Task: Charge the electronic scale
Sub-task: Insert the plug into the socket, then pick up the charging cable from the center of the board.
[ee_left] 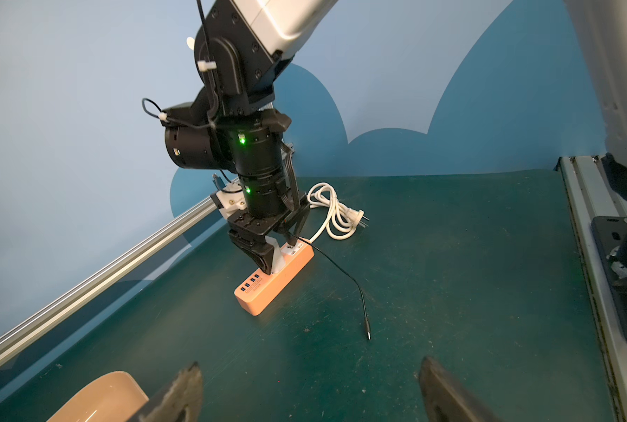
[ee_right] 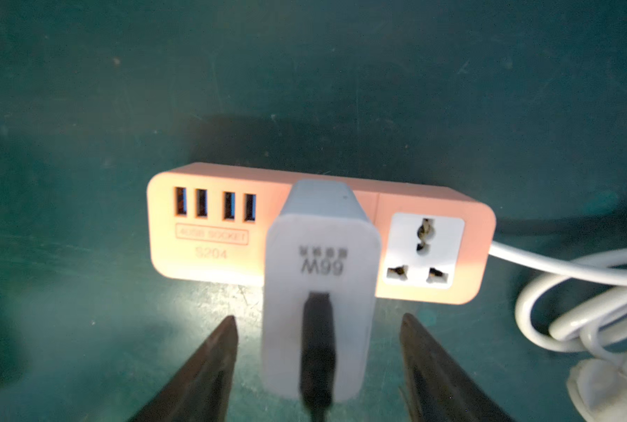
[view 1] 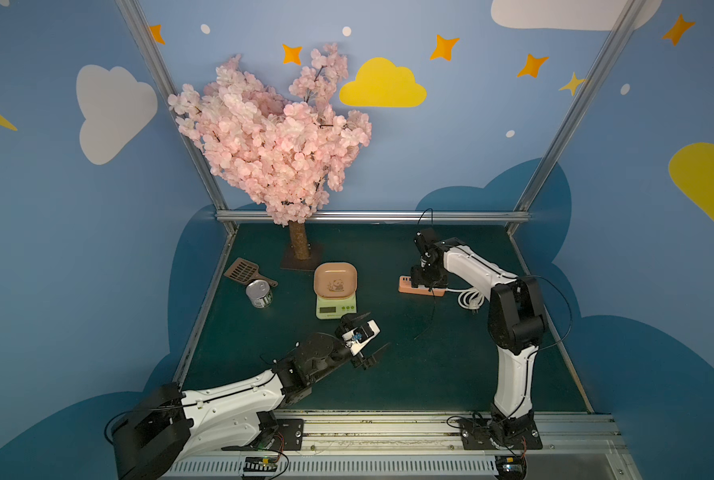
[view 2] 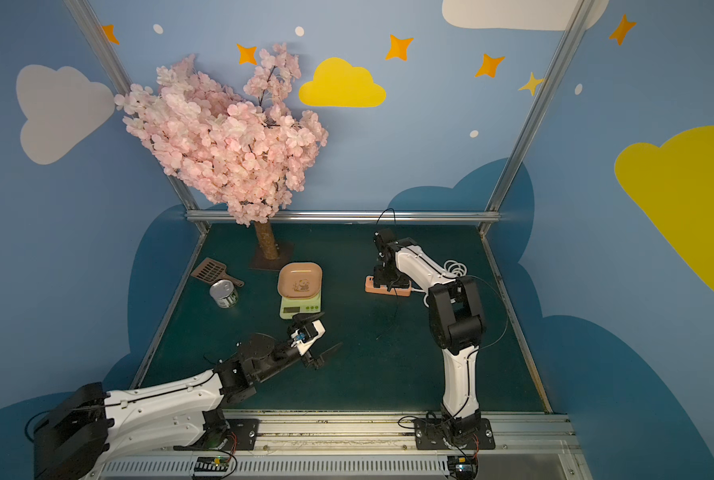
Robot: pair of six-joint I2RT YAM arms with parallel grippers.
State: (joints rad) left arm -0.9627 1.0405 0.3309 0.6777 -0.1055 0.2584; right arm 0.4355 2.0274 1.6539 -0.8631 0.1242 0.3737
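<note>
Starting at the near edge, I have the left gripper [view 1: 379, 329] hanging low over the green mat [view 1: 430, 374], jaws spread wide and holding nothing. Its wrist view shows both fingers [ee_left: 186, 391] with bare mat between them.

Just beyond it sits the electronic scale [view 1: 336, 309], upright about mid-mat, with its pink tray [view 1: 335, 280] on top (a corner of that tray pokes into the left wrist view). The gripper is near the scale's front right corner but apart from it. To the left of the scale sit a tin can [view 1: 259, 294] and, past it, a brown slotted scoop [view 1: 245, 271] lying flat.

Off to the right a thin black cable [view 1: 430, 316] trails across the mat; its free end [ee_left: 368, 334] lies loose, well apart from the scale. Following the cable back, I reach a white charger [ee_right: 323, 255] plugged into the orange power strip [ee_right: 213, 252].

The right gripper [view 1: 427, 286] points down over it, jaws parted and straddling the charger with a gap on each side — gripping nothing. A coiled white cord [view 1: 469, 298] lies just off the strip's right end.

Farthest back stands a pink blossom tree [view 1: 272, 137].
</note>
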